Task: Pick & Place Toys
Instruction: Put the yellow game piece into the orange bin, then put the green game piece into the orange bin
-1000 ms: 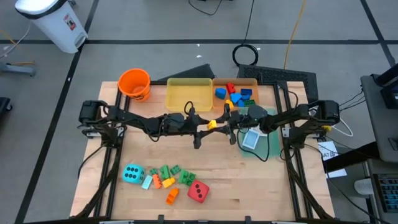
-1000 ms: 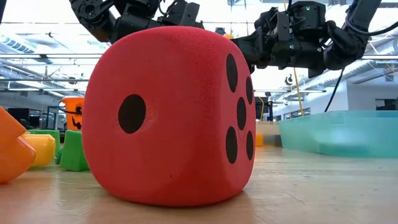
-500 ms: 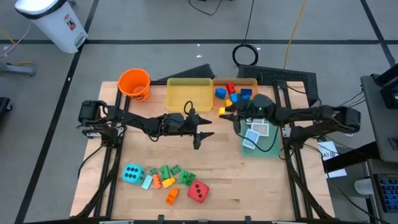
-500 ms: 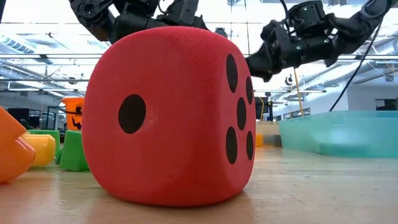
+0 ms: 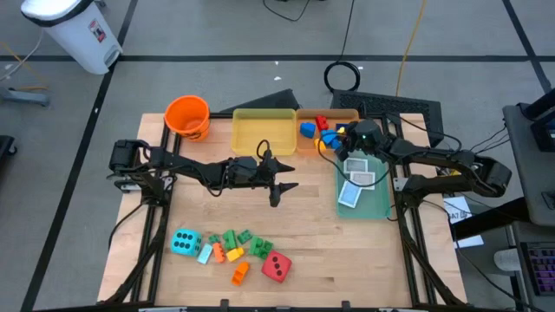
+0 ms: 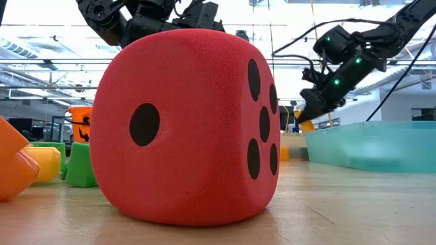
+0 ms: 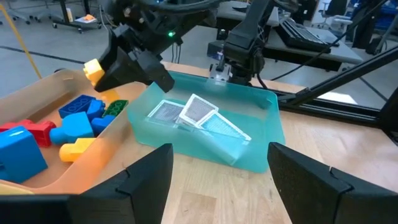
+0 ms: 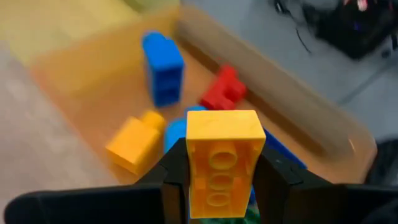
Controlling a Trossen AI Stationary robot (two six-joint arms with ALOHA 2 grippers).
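My right gripper (image 8: 221, 186) is shut on a yellow brick (image 8: 222, 158) above the orange tray (image 5: 351, 115), which holds blue, red and yellow bricks (image 8: 163, 73). It also shows in the low view (image 6: 308, 120) and the left wrist view (image 7: 102, 71). My left gripper (image 7: 221, 165) is open and empty over the table's middle (image 5: 279, 189). A cyan die (image 5: 185, 242), a red die (image 5: 277, 266) and several loose bricks (image 5: 234, 247) lie on the table near the front edge. White cards (image 7: 196, 115) lie in the green tray (image 5: 378, 204). My right gripper pinches the yellow brick between its two fingers (image 8: 176, 171), one on each opposite side wall (image 8: 194, 163). The brick's hollow underside faces the wrist camera. The fingers slant down from the table's right. The brick is lifted clear above the orange tray.
A yellow tray (image 5: 263, 132) stands left of the orange one at the far edge. An orange bucket (image 5: 187, 117) stands at the far left. The red die (image 6: 184, 126) fills much of the low view. Bare wood lies between the trays and the near toys.
My right gripper has carried the yellow brick from the table's middle, beside the left gripper, toward the far right. It has come down over the orange tray and tipped its fingers downward. It stays shut on the brick.
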